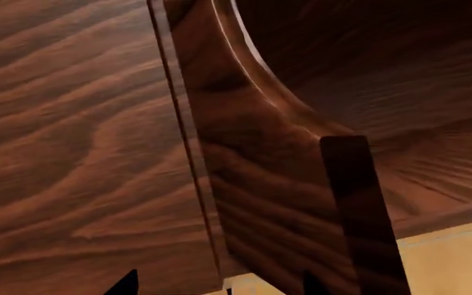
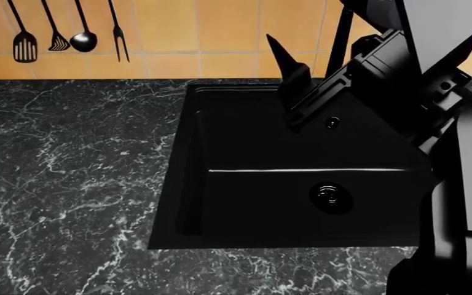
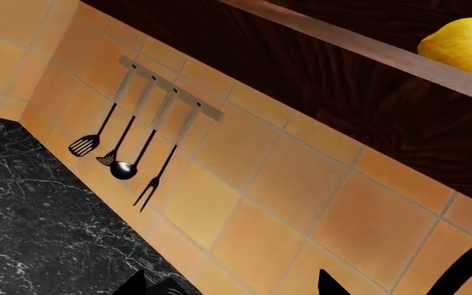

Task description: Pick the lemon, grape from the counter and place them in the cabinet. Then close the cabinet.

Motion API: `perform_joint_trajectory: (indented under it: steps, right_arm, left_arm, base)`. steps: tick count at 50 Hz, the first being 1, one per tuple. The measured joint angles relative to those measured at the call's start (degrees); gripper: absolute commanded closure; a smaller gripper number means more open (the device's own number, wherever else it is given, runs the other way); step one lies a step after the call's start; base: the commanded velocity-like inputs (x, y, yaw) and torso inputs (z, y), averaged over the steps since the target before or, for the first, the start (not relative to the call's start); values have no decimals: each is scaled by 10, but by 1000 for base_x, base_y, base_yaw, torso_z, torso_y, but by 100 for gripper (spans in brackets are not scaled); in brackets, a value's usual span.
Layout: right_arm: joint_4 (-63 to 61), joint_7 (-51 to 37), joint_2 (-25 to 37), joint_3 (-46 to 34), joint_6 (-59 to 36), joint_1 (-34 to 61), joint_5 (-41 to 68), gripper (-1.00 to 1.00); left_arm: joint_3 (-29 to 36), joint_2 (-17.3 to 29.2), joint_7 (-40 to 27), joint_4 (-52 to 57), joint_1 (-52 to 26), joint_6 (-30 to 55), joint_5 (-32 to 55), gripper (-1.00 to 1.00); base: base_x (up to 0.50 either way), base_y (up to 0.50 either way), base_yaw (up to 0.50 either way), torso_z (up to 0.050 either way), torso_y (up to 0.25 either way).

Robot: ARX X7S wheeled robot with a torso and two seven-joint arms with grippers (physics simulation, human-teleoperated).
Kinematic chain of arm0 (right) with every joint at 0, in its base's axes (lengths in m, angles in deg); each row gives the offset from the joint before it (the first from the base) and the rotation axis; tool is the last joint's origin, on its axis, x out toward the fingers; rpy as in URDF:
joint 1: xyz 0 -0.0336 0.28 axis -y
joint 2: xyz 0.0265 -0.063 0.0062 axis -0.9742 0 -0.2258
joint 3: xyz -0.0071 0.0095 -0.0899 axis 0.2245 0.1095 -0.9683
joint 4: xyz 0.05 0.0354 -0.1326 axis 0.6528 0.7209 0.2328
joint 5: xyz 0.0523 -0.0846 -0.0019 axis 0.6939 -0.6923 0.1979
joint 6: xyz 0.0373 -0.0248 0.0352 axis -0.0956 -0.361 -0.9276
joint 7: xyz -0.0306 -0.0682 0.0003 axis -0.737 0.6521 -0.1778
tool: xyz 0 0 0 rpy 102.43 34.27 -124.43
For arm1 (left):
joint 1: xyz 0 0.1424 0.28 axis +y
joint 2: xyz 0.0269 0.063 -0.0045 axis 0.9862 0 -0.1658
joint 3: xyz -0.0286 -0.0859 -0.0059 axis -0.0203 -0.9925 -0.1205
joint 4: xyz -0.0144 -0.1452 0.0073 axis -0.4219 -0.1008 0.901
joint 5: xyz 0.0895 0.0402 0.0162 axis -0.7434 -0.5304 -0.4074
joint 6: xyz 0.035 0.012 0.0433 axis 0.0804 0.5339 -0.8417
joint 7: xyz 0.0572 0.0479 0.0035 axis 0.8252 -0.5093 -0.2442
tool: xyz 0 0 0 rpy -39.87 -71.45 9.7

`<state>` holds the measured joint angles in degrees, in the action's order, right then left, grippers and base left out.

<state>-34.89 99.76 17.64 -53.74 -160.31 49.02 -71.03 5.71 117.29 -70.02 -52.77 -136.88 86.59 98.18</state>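
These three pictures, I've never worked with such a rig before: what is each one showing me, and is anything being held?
The head view looks down from the robot's head onto the dark marble counter and black sink; the black machinery there is an arm with its gripper raised over the sink. Four utensils hang on the tiled wall.

The left wrist view sits close to the wooden cabinet; only the left gripper's finger ends show at the edge, so its state is unclear.

The right wrist view looks up at the wall and the cabinet, where the lemon already rests. No grape shows anywhere, and no picture shows anything held.
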Motion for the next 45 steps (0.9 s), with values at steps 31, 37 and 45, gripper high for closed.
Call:
perform_joint_trajectory:
  steps: [31,37,45]
  right_arm:
    - [32,-34,6,-4,23,-2,-10,-100]
    - [52,-50,9,-7,29,2,-19,-100]
    - [68,-66,11,-9,36,5,-27,-100]
  left_arm:
    - [-82,-160,156,-182,-70,175,-260,-100]
    - [-105,-209,185,-207,-65,175,-357,-100]
    - [-162,-282,217,-231,-49,175,-518,-100]
  base:
    - [0,0,0,6,-10]
    - [0,0,0,15,-14]
    - [0,0,0,17,-14]
